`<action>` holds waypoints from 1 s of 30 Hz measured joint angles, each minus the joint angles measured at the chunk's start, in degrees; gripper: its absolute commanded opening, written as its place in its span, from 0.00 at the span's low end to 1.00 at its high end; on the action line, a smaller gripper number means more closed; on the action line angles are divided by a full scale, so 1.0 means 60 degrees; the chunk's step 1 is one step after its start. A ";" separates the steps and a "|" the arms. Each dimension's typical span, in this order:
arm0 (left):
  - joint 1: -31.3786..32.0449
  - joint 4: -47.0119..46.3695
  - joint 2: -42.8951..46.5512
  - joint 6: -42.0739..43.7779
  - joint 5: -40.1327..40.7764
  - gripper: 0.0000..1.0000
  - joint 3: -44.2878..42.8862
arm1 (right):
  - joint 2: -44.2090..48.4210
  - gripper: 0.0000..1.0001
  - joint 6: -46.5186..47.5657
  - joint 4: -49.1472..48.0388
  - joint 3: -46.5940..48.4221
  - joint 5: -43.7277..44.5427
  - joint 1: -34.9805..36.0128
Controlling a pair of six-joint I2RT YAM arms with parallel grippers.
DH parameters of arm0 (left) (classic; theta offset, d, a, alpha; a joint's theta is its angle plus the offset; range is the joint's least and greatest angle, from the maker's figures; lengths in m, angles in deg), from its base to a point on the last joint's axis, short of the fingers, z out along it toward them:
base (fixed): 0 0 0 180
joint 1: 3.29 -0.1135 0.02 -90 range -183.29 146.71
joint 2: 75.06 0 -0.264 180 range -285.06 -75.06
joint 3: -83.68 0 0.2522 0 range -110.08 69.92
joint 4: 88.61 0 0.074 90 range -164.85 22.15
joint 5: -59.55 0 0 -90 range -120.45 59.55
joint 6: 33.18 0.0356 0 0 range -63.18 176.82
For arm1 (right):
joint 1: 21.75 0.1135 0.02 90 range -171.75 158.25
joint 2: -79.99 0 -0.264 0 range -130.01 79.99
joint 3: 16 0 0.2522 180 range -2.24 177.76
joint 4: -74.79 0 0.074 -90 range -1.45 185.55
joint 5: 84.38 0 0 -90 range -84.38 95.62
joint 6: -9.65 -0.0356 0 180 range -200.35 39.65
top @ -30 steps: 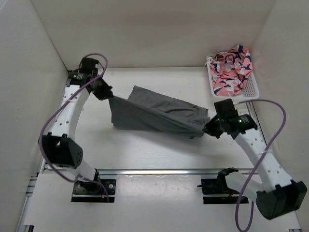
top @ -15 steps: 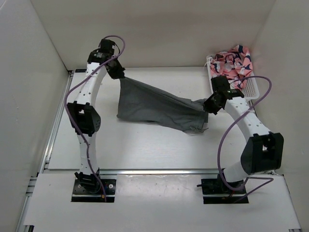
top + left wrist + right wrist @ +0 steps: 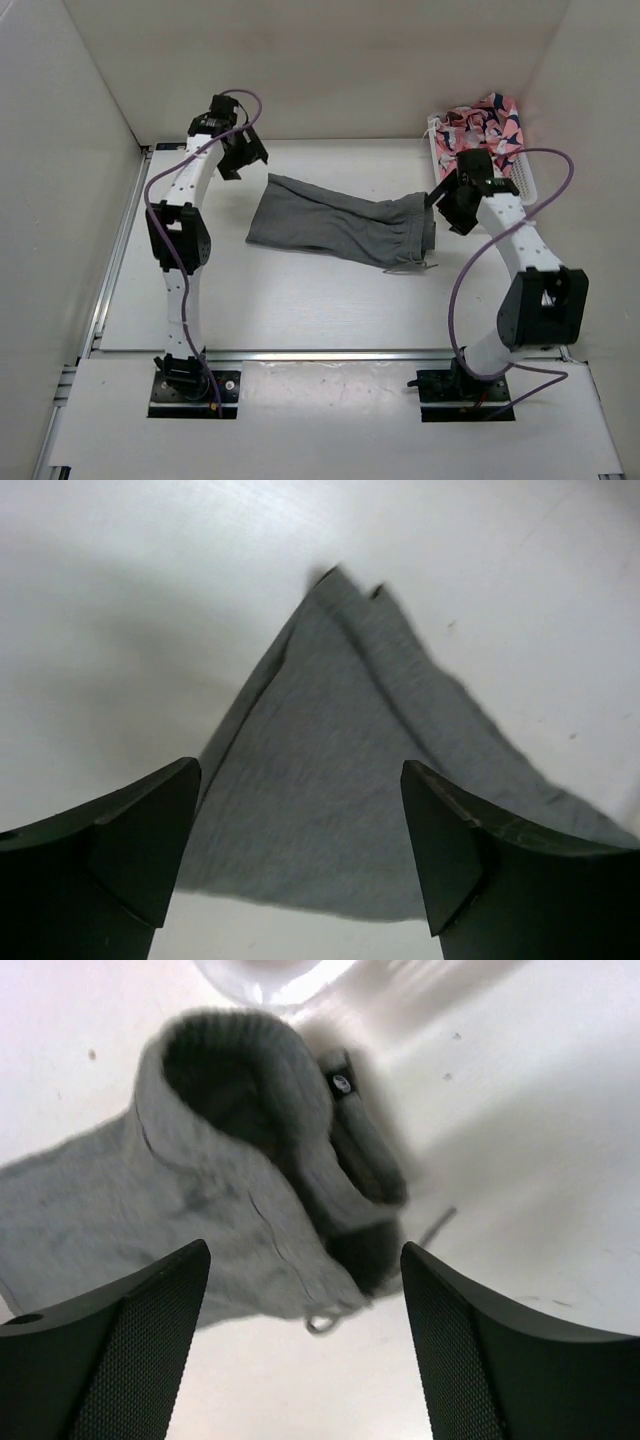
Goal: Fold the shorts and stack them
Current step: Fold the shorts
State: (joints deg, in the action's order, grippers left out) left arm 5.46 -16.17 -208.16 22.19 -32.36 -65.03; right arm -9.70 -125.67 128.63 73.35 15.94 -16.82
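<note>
White table (image 3: pixel 300 300) carries the grey shorts (image 3: pixel 330 225) lying flat, long axis left to right. Left jaws gape empty just off the leg-hem corner, and right jaws gape empty by the waistband, each arm nearest its own end.

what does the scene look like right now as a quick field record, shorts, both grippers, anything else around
shorts: grey, lying on the table, neither gripper holding them
waistband: at the right arm's end, gaping open
drawstring: trailing out at the near edge of the waistband
left gripper: open, above the leg-end corner, gripping nothing
right gripper: open, above the waistband end, gripping nothing
basket: white, far right corner, apart from the shorts
patterned cloth: pink and navy, heaped in the basket
</note>
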 measured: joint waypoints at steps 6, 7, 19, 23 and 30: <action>-0.0033 -0.0135 0.2590 0.0284 0.0142 1.00 0.4299 | 0.1730 0.94 0.0663 -0.0015 -0.1639 -0.0634 -0.0018; -0.0015 -0.0149 0.2951 0.0302 0.0138 1.00 0.4958 | 0.1741 0.94 0.0820 -0.0007 -0.1752 -0.0823 -0.0022; 0.0233 -0.0987 0.2441 0.0295 -0.0076 0.88 0.7654 | -0.0499 0.75 0.1905 -0.1064 -0.2248 -0.2153 -0.0200; 0.0280 -0.1140 0.2022 0.0193 -0.0091 0.16 0.7362 | -0.1169 0.55 0.1996 -0.1410 -0.2248 -0.2280 -0.0204; 0.0310 -0.1450 0.2262 -0.0076 0.0229 0.10 0.7683 | -0.1253 0.08 0.2142 -0.1752 -0.2248 -0.2761 -0.0160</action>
State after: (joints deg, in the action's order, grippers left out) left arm 7.32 -24.87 -194.59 21.73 -30.98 -18.94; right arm -17.22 -112.82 118.11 59.86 -0.62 -17.78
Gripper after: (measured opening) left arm 0.142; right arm 0.160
